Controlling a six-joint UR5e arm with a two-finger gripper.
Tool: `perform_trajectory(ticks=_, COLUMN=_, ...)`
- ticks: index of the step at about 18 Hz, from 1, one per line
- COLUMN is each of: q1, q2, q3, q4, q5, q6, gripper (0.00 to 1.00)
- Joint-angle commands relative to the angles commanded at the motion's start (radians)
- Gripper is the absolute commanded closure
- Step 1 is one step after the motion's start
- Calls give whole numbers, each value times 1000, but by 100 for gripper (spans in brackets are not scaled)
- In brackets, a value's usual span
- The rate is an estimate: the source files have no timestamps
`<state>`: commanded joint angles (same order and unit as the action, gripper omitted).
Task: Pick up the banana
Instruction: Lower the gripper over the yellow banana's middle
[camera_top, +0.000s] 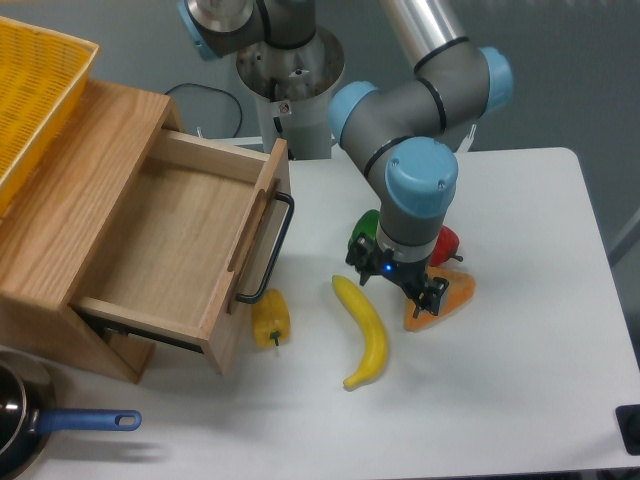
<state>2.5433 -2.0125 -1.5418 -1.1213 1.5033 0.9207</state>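
Observation:
The banana (364, 330) lies flat on the white table (520, 360), long, curved and bright yellow, running from upper left to lower right. My gripper (396, 285) hangs well above the table at the banana's upper right, over the near edge of an orange wedge (452, 293). Its dark fingers (434, 296) show on either side of the wrist and look spread, so it stands open with nothing in it. The gripper is apart from the banana.
A green pepper (364, 226) and a red pepper (446, 243) sit behind the gripper, partly hidden by the arm. A yellow pepper (271, 318) lies beside the open wooden drawer (170, 250). A yellow basket (35, 90) sits on top; a blue-handled pan (85, 421) is at bottom left.

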Motion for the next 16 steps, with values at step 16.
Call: perform_trajectory(ticks=16, q1=-40, q2=-120, q3=29, q4=69, q5=11, q6=-83, gripper=0)
